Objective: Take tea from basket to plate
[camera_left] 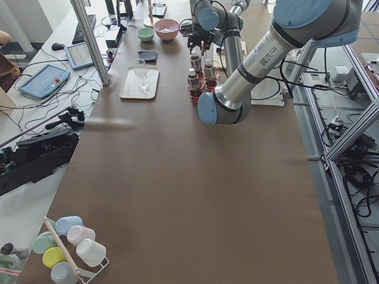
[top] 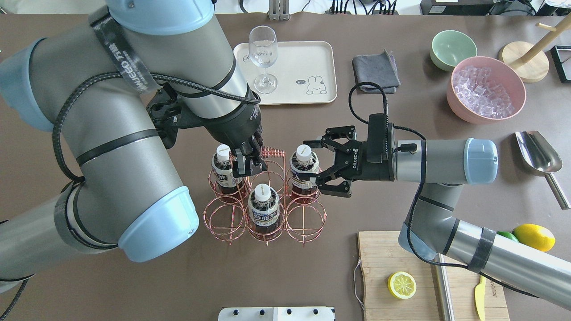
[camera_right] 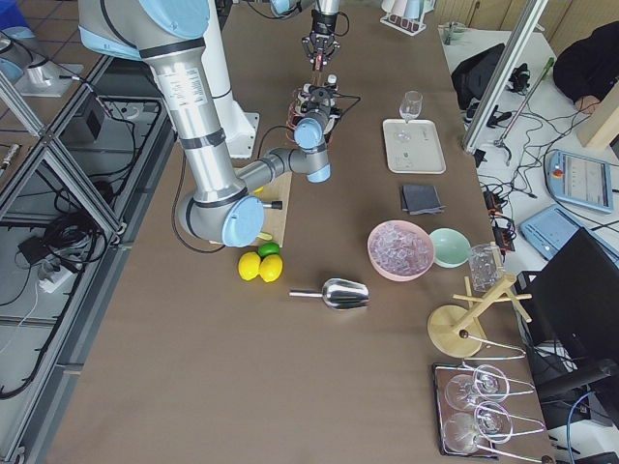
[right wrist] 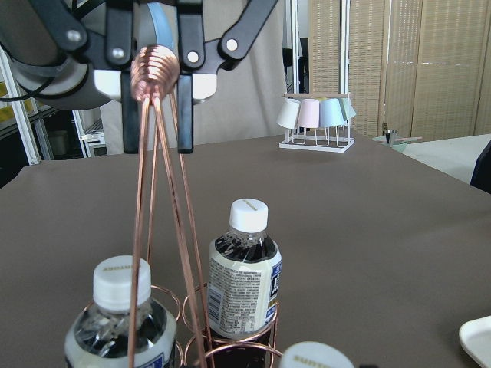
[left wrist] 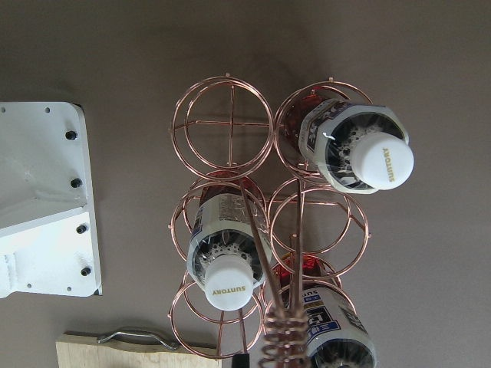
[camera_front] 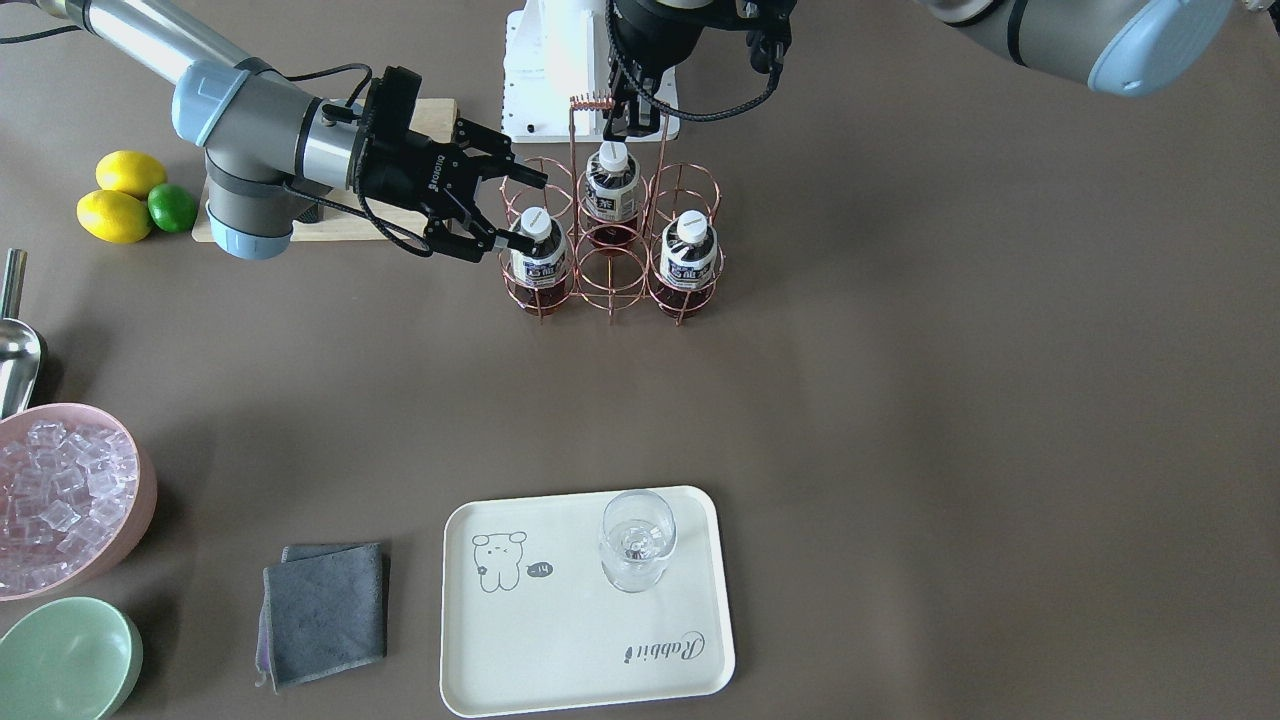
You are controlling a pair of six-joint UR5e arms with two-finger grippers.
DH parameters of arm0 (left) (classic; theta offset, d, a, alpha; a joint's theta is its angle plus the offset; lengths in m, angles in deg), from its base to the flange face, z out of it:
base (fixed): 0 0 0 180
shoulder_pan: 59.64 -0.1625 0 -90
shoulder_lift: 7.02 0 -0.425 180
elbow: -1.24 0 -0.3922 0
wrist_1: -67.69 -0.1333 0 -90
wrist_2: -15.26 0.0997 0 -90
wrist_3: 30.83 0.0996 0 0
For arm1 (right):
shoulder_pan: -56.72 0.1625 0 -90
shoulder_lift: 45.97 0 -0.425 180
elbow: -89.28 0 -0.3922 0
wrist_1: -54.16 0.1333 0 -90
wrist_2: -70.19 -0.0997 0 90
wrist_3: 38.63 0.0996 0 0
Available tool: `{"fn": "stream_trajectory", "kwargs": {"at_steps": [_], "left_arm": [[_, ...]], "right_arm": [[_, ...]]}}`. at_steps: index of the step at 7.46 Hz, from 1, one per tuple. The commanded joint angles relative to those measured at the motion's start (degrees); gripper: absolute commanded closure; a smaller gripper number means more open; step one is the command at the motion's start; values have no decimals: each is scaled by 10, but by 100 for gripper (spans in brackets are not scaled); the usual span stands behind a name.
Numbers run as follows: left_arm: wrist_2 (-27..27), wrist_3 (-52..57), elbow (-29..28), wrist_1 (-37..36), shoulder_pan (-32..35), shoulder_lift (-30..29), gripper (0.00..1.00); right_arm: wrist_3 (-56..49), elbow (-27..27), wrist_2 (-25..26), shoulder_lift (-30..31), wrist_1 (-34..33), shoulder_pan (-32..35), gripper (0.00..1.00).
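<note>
The copper wire basket (top: pixel 225 218) stands mid-table with three tea bottles in its ring cells. My right gripper (top: pixel 311 161) is open, with a finger on each side of the neck of the tea bottle (top: pixel 304 171) in the right far cell; in the front view the gripper (camera_front: pixel 522 212) flanks that bottle (camera_front: pixel 537 258). My left gripper (top: pixel 250 167) is shut on the coiled top of the basket handle (right wrist: pixel 153 69). The other two bottles (top: pixel 223 174) (top: pixel 263 211) stand untouched. The cream plate (top: pixel 303 58) lies beyond the basket.
A wine glass (top: pixel 263 58) stands on the plate's left part. A grey cloth (top: pixel 374 71), green bowl (top: pixel 453 49), pink ice bowl (top: pixel 486 89) and metal scoop (top: pixel 537 156) lie to the right. A cutting board (top: pixel 401 258) with a lemon half is near me.
</note>
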Motion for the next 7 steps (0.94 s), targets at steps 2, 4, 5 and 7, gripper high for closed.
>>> {"fn": "stream_trajectory", "kwargs": {"at_steps": [2,4,5,7], "left_arm": [[-1,-3,-2,1,-5,-1,100],[-1,-3,-2,1,-5,-1,100],[-2,-3,-2,3,-5,-1,100],[-2,-3,-2,4,-5,1,100]], "right_arm": [[0,-2,8,-15,-4,-1,28],[0,-4,8,-14,-2,0,28],[0,-4,8,-10,1,1,28],[-7,-20,8,-9,13,10,28]]}}
